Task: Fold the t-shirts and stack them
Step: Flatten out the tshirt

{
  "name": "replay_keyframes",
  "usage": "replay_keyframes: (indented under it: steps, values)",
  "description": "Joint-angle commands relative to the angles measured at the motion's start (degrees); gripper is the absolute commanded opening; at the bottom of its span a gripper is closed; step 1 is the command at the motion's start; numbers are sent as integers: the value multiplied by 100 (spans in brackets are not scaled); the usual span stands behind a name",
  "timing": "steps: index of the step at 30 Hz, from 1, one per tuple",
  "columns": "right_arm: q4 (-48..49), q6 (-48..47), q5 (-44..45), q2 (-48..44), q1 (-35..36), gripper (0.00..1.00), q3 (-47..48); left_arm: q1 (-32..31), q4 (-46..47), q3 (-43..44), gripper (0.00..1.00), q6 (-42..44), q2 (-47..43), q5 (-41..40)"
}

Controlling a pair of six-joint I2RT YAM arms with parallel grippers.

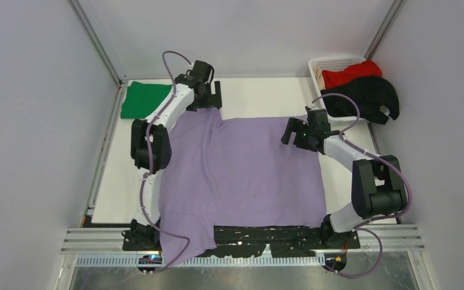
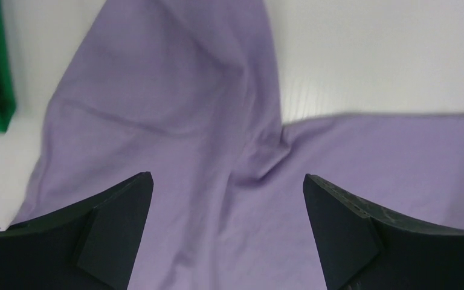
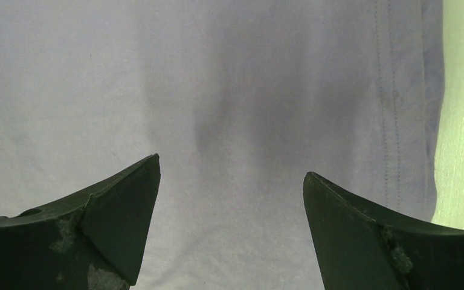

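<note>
Already folded: green t-shirt point(image 1: 144, 99), far-left on the table point(image 1: 260, 96), apparently starting the stack.
Left gripper point(image 2: 226, 181): jaws wide, empty, above the far sleeve point(image 2: 169, 90), likely to fold it.
Lavender t-shirt point(image 1: 248, 175): spread flat mid-table, near sleeve overhanging.
Right gripper point(image 3: 231, 166): spread, holding nothing, over the hem.
Basket point(image 1: 332, 61): red t-shirt point(image 1: 353, 74), black t-shirt point(image 1: 362, 96) waiting.

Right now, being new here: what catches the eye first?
A lavender t-shirt covers the middle of the table, open left gripper over its far sleeve, open right gripper over its right edge. A folded green t-shirt sits far left; a red shirt and a black shirt lie in the white basket far right.
</note>
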Motion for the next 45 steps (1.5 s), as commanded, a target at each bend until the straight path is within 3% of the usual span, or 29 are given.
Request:
replay_keyframes:
  steps: [1, 6, 11, 21, 26, 31, 40, 45]
  values:
    - [-123, 71, 83, -345, -21, 95, 98, 68, -105, -1477, 100, 506, -1633, -532]
    - [-314, 136, 100, -486, -21, 95, -108, 76, 1056, -3822, 100, 18, -2791, 283]
    - [-427, 201, 64, -294, -22, 95, -160, 188, 1558, -4739, 99, -541, -2885, 659]
    - [-259, 455, -92, 698, -202, 95, 482, 936, 1139, -4104, 100, -1798, -1763, 1140]
    - [-376, 575, -288, 1366, -377, 96, 1138, 1052, 685, -3142, 100, -2285, -1128, 1266]
    - [-620, 762, 54, 1712, -511, 96, 1631, 1111, 151, -2280, 100, -2530, -603, 1325]
    - [-805, 272, 428, 1375, -306, 97, 1853, 929, 43, -3519, 100, -1822, -1317, 1669]
    - [-956, 371, 323, 1315, -201, 96, 1295, 679, 302, -4613, 100, -1717, -1845, 1896]
